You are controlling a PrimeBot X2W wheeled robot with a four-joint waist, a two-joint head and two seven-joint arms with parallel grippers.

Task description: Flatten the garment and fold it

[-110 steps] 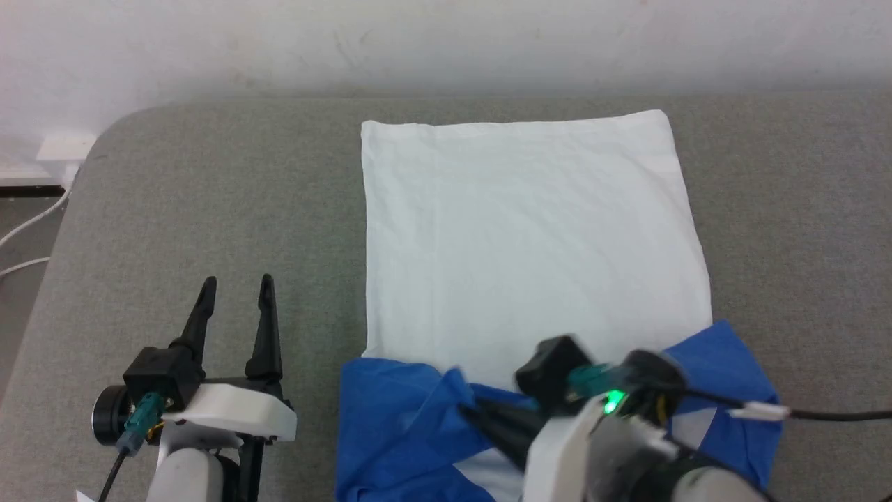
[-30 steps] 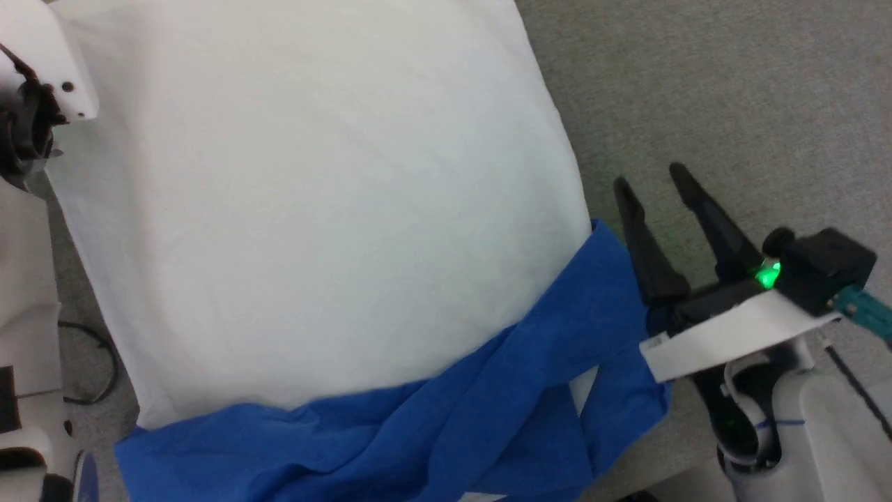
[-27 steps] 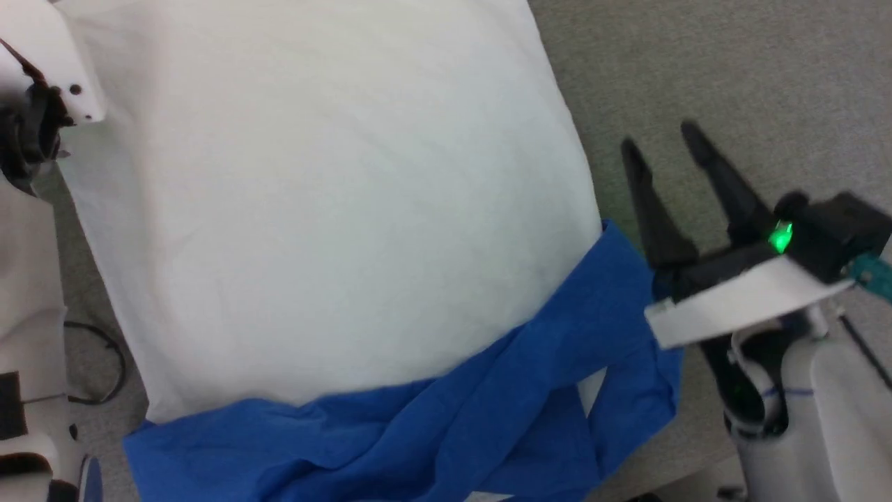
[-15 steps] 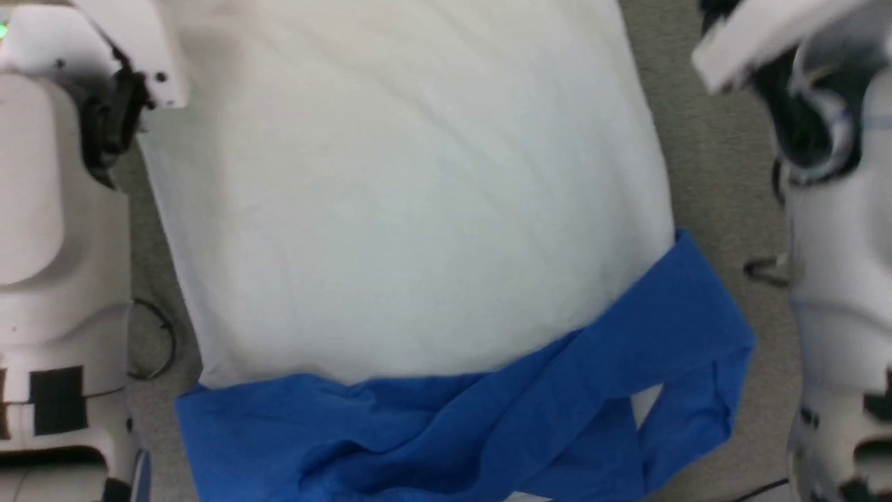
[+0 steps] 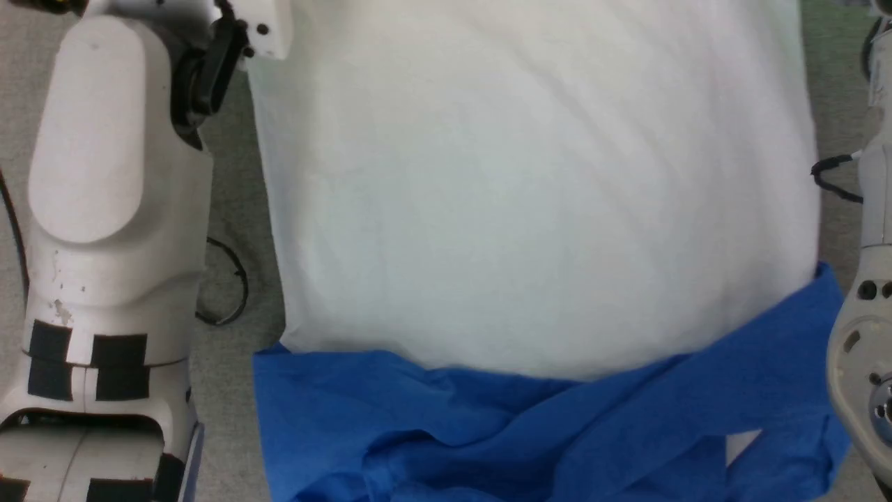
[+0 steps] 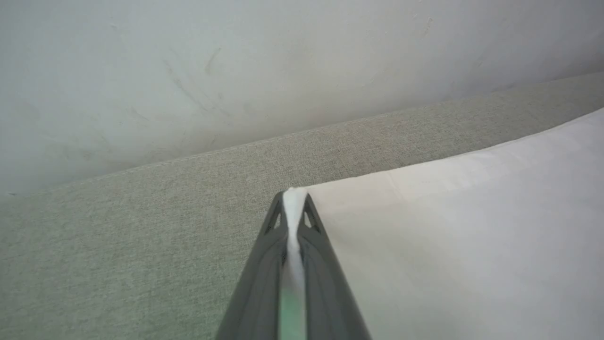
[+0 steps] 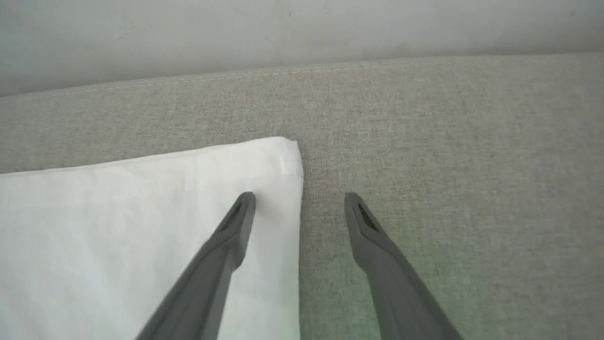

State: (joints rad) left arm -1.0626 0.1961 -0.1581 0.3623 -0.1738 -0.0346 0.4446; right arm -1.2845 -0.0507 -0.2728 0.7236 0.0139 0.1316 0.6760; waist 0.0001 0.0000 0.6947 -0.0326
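Dark-fingered left gripper (image 6: pixel 293 210) is clamped on a corner of the garment (image 5: pixel 529 209) on the wall side, with white cloth pinched between its tips. Right gripper (image 7: pixel 299 204) stands wide apart at the other wall-side corner, one finger over the white cloth, the other over the grey fabric surface (image 7: pixel 448 141), straddling the side edge. Garment lies on that surface, white body spread flat, blue part bunched along the near edge. Pale wall (image 6: pixel 236 71) rises behind.

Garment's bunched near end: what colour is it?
Bright blue; the rest of the garment is white. Head view shows it best.
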